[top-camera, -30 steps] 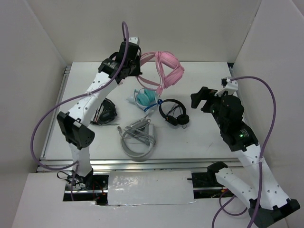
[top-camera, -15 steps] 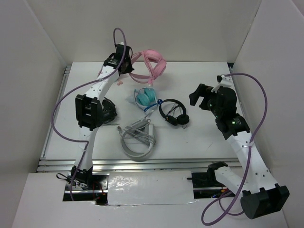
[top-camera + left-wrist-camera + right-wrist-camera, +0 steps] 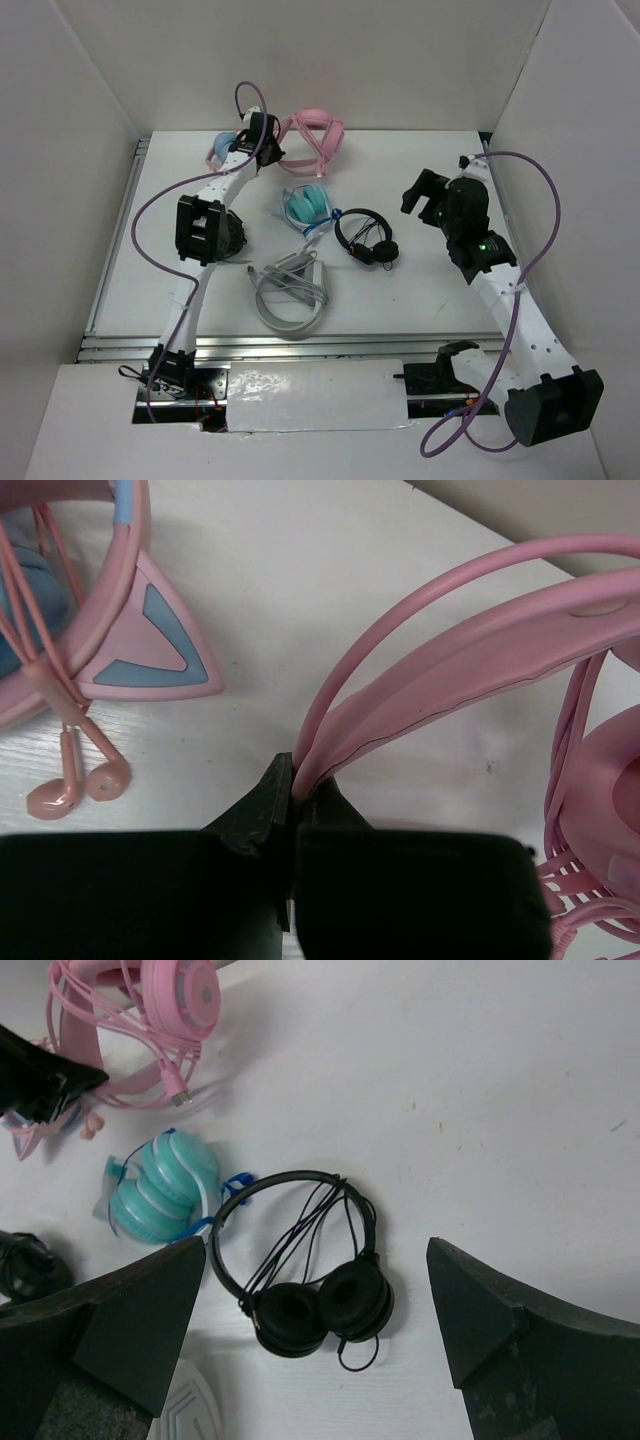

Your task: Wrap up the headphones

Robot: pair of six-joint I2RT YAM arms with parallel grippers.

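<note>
Five headphone pairs: all-pink pair [image 3: 318, 133], pink-blue pair [image 3: 221, 150], teal pair [image 3: 307, 207], black pair [image 3: 365, 240], grey pair [image 3: 290, 300], one each; one unclear dark bundle [image 3: 232, 238].

The top camera is looking down on the whole bench [image 3: 420, 290]; both wrist cameras are sharing the all-pink headphones [image 3: 480, 670], the left one close up.

Large all-pink over-ear headphones w/ padded cups [image 3: 312, 135] lie at far ctr of the white table [image 3: 430, 290], near the back wall. Just L of them, at far L: smaller pink pair w/ blue ear cups [image 3: 222, 148]. Left gripper [image 3: 298, 785] sits btwn the two, pinching the big pair's headband. Mid-table: teal folded headphones [image 3: 307, 207], w/ black on-ear pair [image 3: 366, 238] just R & slightly nearer. Grey headphones w/ cable [image 3: 290, 295] lie nearest the front edge, ctr-L. Small black object [image 3: 228, 235] is L of the teal pair, partly under the L arm. Right gripper [image 3: 317, 1250] hangs over the table's R side, R of the black pair, fingers wide apart.
</note>
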